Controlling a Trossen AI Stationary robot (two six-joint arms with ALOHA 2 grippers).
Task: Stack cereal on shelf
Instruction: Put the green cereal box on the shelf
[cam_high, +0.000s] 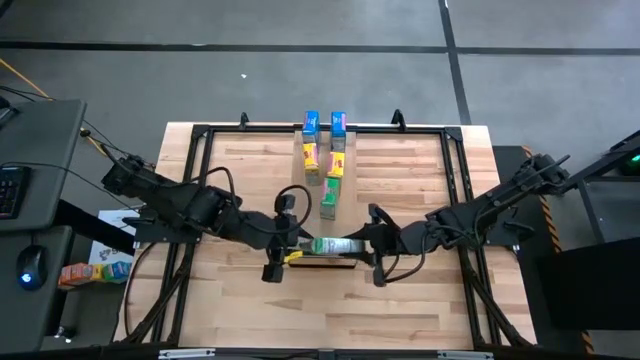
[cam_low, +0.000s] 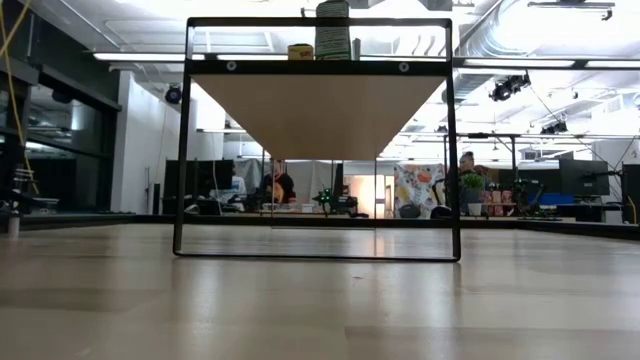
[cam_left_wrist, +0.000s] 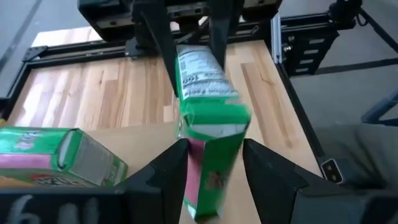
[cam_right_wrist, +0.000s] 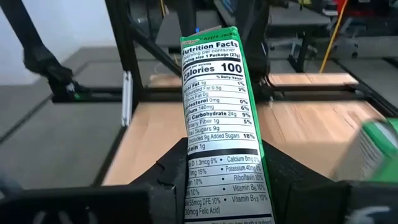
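My right gripper (cam_high: 365, 245) (cam_right_wrist: 222, 146) is shut on a green cereal box (cam_high: 335, 245) (cam_left_wrist: 208, 93) above the near end of the pale shelf (cam_high: 322, 225) (cam_low: 320, 110). My left gripper (cam_high: 300, 250) (cam_left_wrist: 211, 146) is open, with its fingers on either side of the box's other end. A second green box (cam_high: 329, 200) (cam_left_wrist: 56, 155) stands upright on the shelf. Two blue boxes (cam_high: 311, 123) and two yellow boxes (cam_high: 311, 155) stand at the shelf's far end. My right gripper pinches the green box's two broad faces between its two fingers, at the end toward the table's right (cam_right_wrist: 224, 180). The fingers come level from the right and lie along the box. The box is level, its nutrition panel up. I cannot tell whether my left gripper's fingers (cam_left_wrist: 177, 158) touch the box.
A black metal frame (cam_high: 200, 135) (cam_low: 185, 150) surrounds and carries the shelf over the butcher-block table (cam_high: 240, 310). A keyboard and mouse (cam_high: 30, 265) and a colourful carton (cam_high: 95, 268) lie off the table's left. People (cam_low: 280, 188) sit in the room beyond.
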